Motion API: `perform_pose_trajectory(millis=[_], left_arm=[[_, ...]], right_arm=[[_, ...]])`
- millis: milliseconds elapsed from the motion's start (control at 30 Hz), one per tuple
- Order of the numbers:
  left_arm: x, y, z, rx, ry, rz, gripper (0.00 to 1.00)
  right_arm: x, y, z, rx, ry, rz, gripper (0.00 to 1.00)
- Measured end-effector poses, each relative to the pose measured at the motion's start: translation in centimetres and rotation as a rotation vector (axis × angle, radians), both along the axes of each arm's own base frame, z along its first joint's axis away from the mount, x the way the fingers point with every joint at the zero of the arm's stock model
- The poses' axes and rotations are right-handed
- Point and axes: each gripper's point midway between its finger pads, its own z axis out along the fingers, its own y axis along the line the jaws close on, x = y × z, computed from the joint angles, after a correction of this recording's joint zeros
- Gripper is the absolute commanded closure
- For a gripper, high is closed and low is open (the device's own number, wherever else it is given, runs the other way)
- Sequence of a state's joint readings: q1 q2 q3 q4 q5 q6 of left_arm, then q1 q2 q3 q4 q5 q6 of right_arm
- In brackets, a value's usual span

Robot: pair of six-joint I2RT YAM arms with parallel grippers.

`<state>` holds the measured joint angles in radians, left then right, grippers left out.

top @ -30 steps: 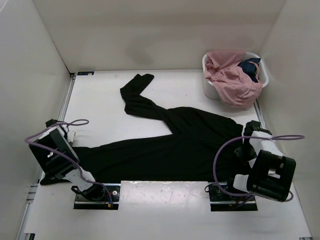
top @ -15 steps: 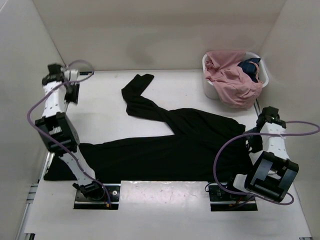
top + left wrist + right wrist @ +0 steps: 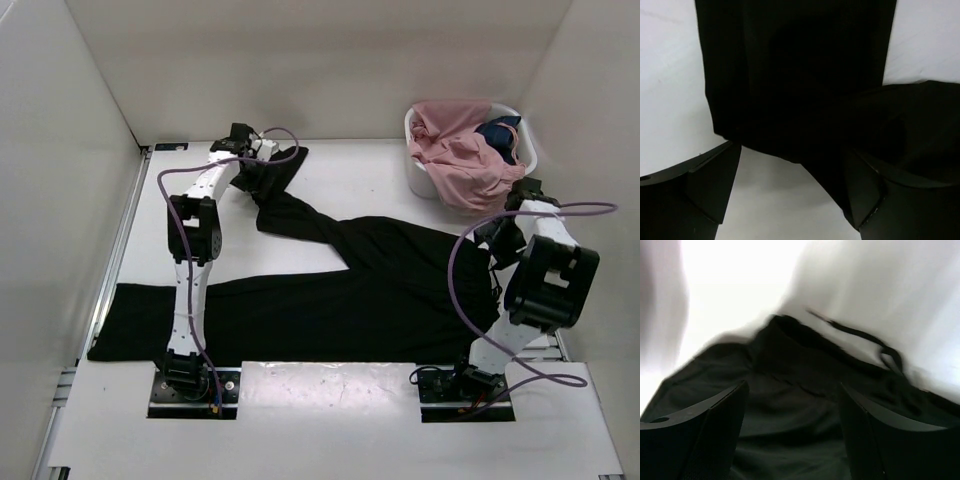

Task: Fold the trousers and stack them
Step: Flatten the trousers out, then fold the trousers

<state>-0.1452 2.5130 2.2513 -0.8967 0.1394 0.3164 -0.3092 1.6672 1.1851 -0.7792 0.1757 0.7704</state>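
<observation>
We find the trousers (image 3: 350, 290) spread flat on the tabletop (image 3: 380, 175), with the waist toward the right edge. One leg runs along the near edge and ends close to the left edge. The other leg angles off toward the far left corner and bends back on itself just short of the far edge. The left arm reaches across to that far leg end, and the left claw (image 3: 268, 165) sits over the bent fabric there. In the left wrist view we see the left claw (image 3: 795, 195) standing wide, its fingers (image 3: 710, 185) well apart. The bend of the black leg lies below and between them, bare tabletop shows in the gap, and nothing is clamped. The right arm folds over the right side of the tabletop, and the right claw (image 3: 497, 243) hangs above the waist end of the trousers. The right wrist view is blurred, yet we can make out the right claw (image 3: 790, 425) spread wide over dark fabric, with a thin black cord (image 3: 865, 337) looping off the waist edge; it holds nothing. A white basket (image 3: 418, 178) stands at the far right corner, apart from the trousers, holding a pink garment (image 3: 465, 165) and a dark blue garment (image 3: 500, 133).
</observation>
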Motion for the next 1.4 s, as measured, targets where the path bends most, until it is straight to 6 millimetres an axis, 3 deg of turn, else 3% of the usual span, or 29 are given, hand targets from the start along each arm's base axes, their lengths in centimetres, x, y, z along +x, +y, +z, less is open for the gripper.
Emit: perform_pose_trajectory(millis=[133, 233, 267, 300, 333, 467, 533, 633, 800, 900, 933, 1000, 1133, 1200, 1267, 1400], left_arm=[[0.7, -0.6, 0.0, 0.017, -0.035, -0.008, 0.18], [0.7, -0.1, -0.3, 0.018, -0.039, -0.005, 0.62], [0.7, 0.1, -0.3, 0.023, -0.044, -0.004, 0.77], [0.6, 0.2, -0.4, 0.031, -0.048, -0.011, 0.86], [0.4, 0.4, -0.4, 0.049, -0.052, -0.022, 0.86], [-0.8, 1.5, -0.3, 0.129, -0.064, -0.031, 0.86], [-2.6, 2.5, -0.2, 0.173, -0.042, -0.033, 0.86], [-7.0, 4.3, -0.3, 0.225, 0.036, -0.047, 0.86], [-16.4, 6.4, 0.4, 0.264, 0.241, -0.128, 0.38], [-18.6, 6.7, 2.5, 0.217, 0.278, -0.131, 0.34], [-18.3, 6.7, 3.5, 0.179, 0.264, -0.113, 0.32], [-15.8, 7.8, 6.2, 0.113, 0.188, -0.029, 0.31], [-8.4, 12.6, 12.0, 0.036, -0.032, 0.197, 0.31], [-5.6, 15.2, 13.0, 0.024, -0.101, 0.291, 0.28], [-4.4, 16.7, 11.6, 0.025, -0.090, 0.349, 0.28], [-4.3, 16.2, 4.3, 0.014, 0.064, 0.368, 0.25]], right_arm=[[2.1, 1.0, -1.9, 0.036, 0.026, -0.016, 0.23], [2.7, 1.2, -3.0, 0.047, 0.040, -0.047, 0.31], [2.7, 1.2, -3.4, 0.051, 0.048, -0.055, 0.45], [2.7, 1.2, -3.8, 0.053, 0.059, -0.062, 0.54], [2.6, 1.2, -4.3, 0.058, 0.071, -0.074, 0.72], [2.2, 1.3, -4.9, 0.065, 0.092, -0.097, 1.00], [2.1, 1.4, -4.9, 0.064, 0.088, -0.101, 1.00], [1.9, 1.2, -4.7, 0.049, 0.076, -0.091, 1.00], [1.0, 1.0, -3.0, 0.002, 0.045, -0.036, 1.00], [1.3, 1.0, -1.0, -0.045, -0.002, 0.026, 1.00], [1.5, 1.2, -0.5, -0.061, -0.013, 0.053, 1.00], [1.9, 1.9, 0.2, -0.091, -0.023, 0.113, 1.00], [2.9, 3.6, 1.0, -0.135, -0.034, 0.220, 1.00], [3.2, 4.2, 1.3, -0.147, -0.039, 0.256, 1.00], [3.4, 4.4, 1.5, -0.160, -0.040, 0.274, 1.00], [3.3, 4.3, 1.5, -0.173, -0.031, 0.286, 1.00]])
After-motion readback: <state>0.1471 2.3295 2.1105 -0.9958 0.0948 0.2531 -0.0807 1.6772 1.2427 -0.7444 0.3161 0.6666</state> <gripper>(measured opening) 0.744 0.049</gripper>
